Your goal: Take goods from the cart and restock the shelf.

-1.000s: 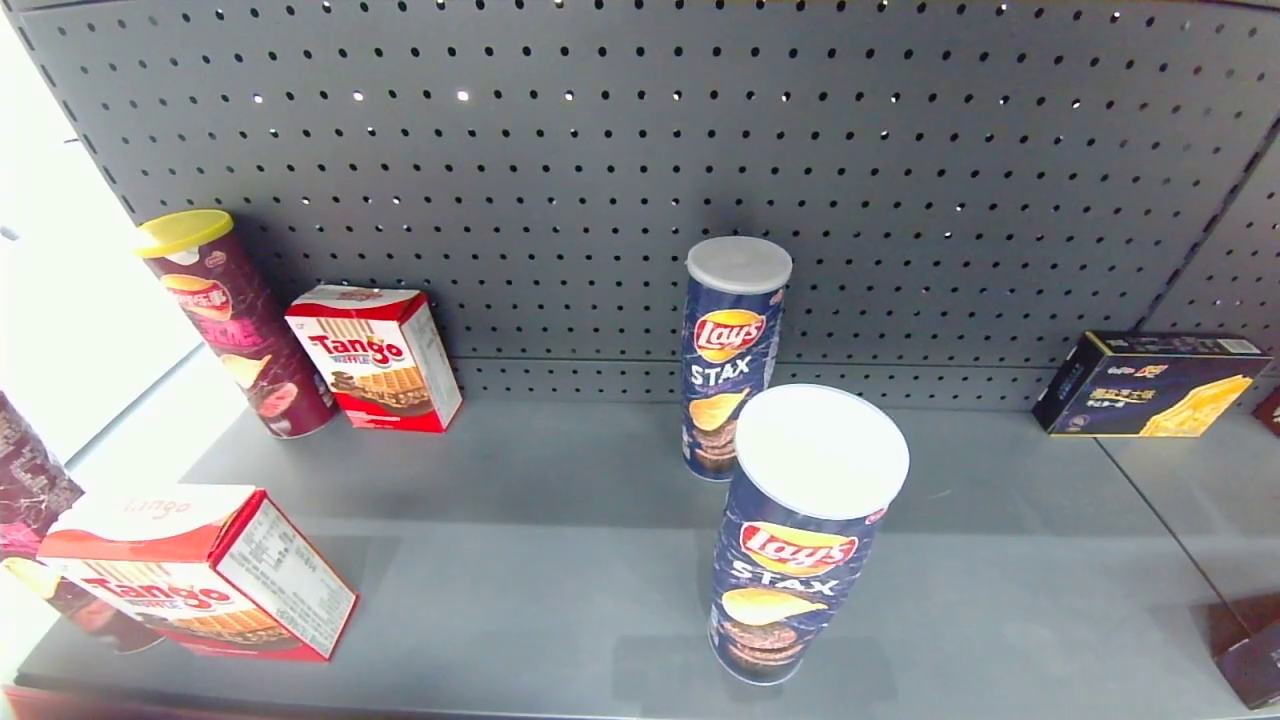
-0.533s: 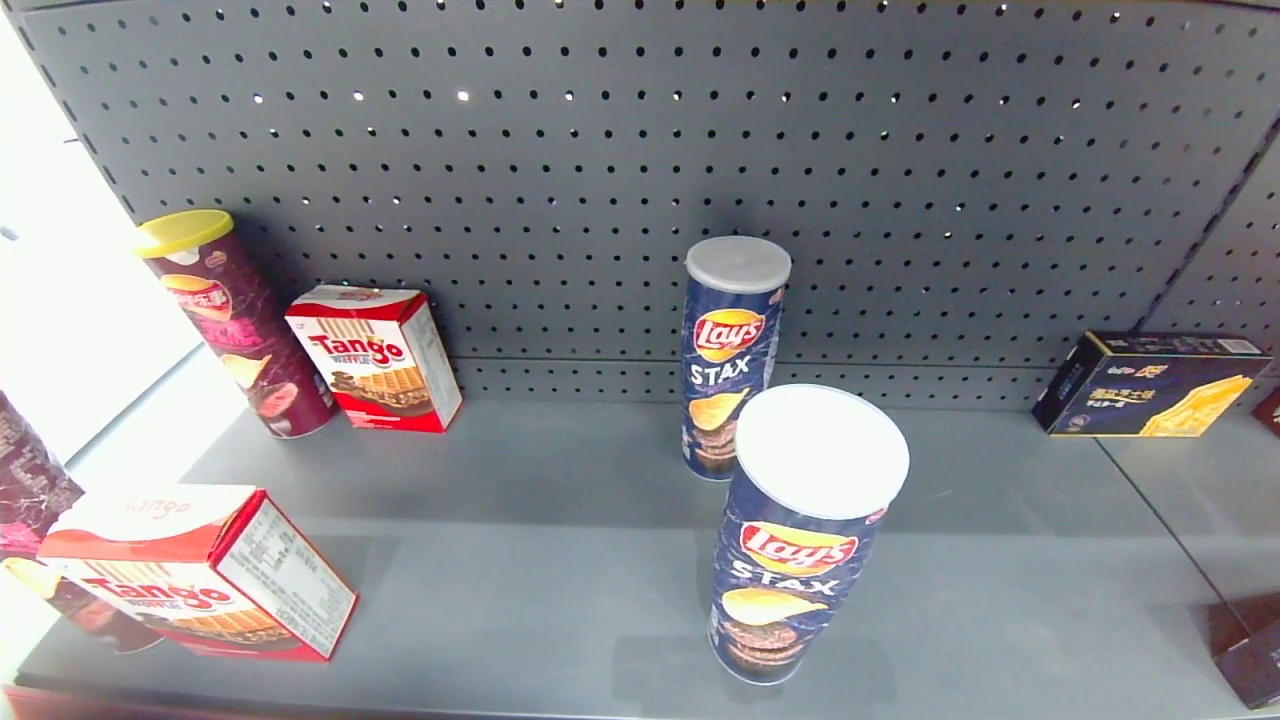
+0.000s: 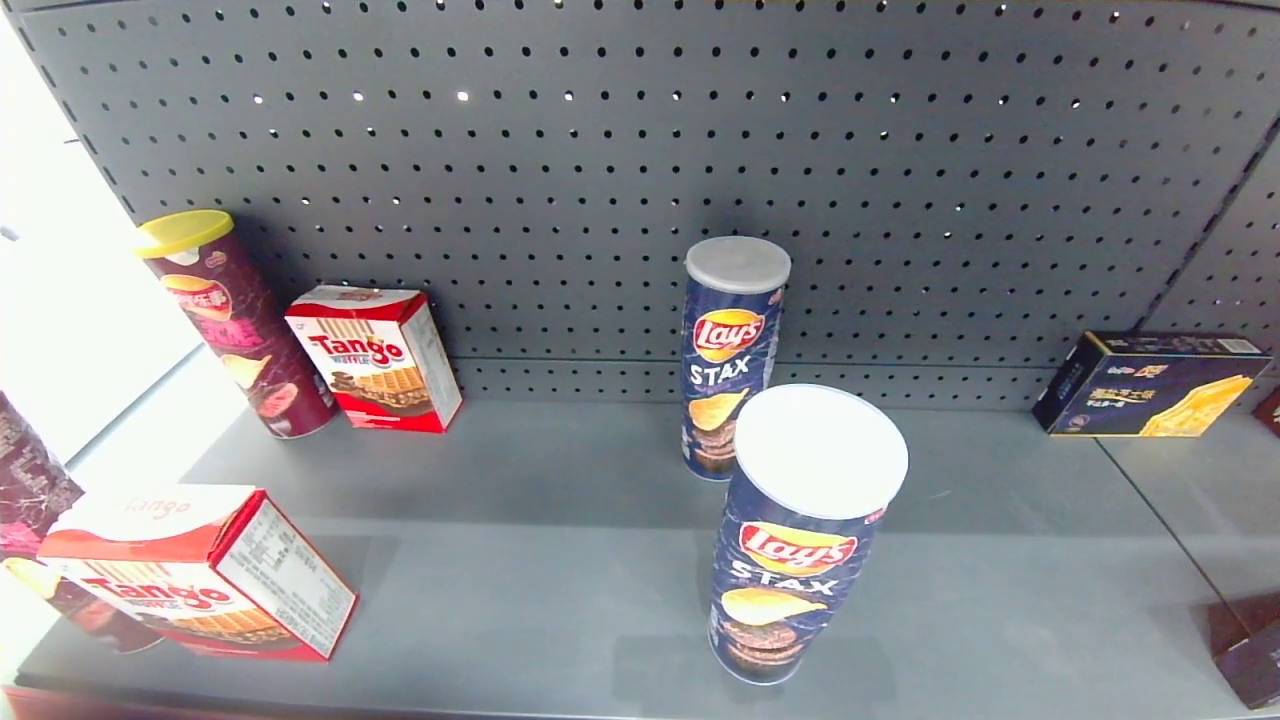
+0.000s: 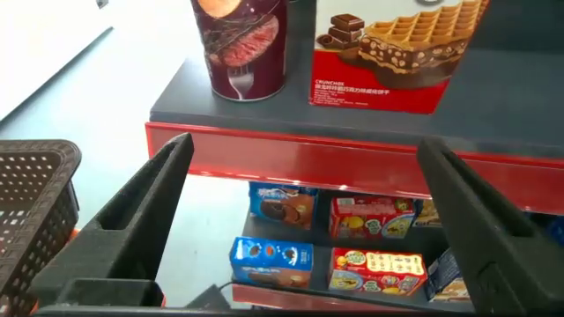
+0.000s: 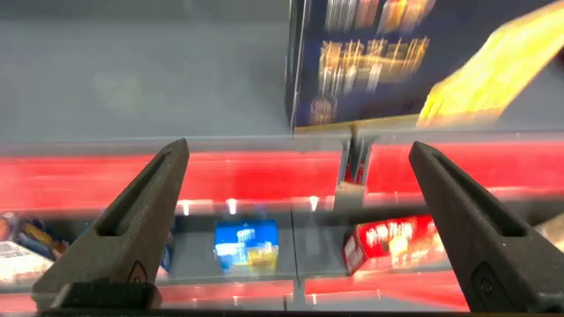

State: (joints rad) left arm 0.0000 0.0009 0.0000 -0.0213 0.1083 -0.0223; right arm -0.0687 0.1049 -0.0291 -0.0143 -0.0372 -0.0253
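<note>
Stock on the shelf [image 3: 560, 560] faces outward, seemingly so labels read: two chip cans stand upright mid-board, front can [image 3: 800, 540] at five o'clock of rear can [image 3: 733, 350], a wafer box [image 3: 375, 355] at nine o'clock. The left gripper [image 4: 306, 150] and right gripper [image 5: 300, 151] both gape, empty, before the red shelf edge [image 4: 352, 163], probably free to fetch cart goods.

Two blue chip cans [image 3: 733, 360] [image 3: 800, 545], two maroon cans [image 3: 240, 330] [image 3: 28, 490], two red wafer boxes [image 3: 375, 360] [image 3: 190, 575], one navy box [image 3: 1150, 385].

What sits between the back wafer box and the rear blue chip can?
Nothing: the head view shows bare grey shelf between the back wafer box and the rear blue chip can.
</note>
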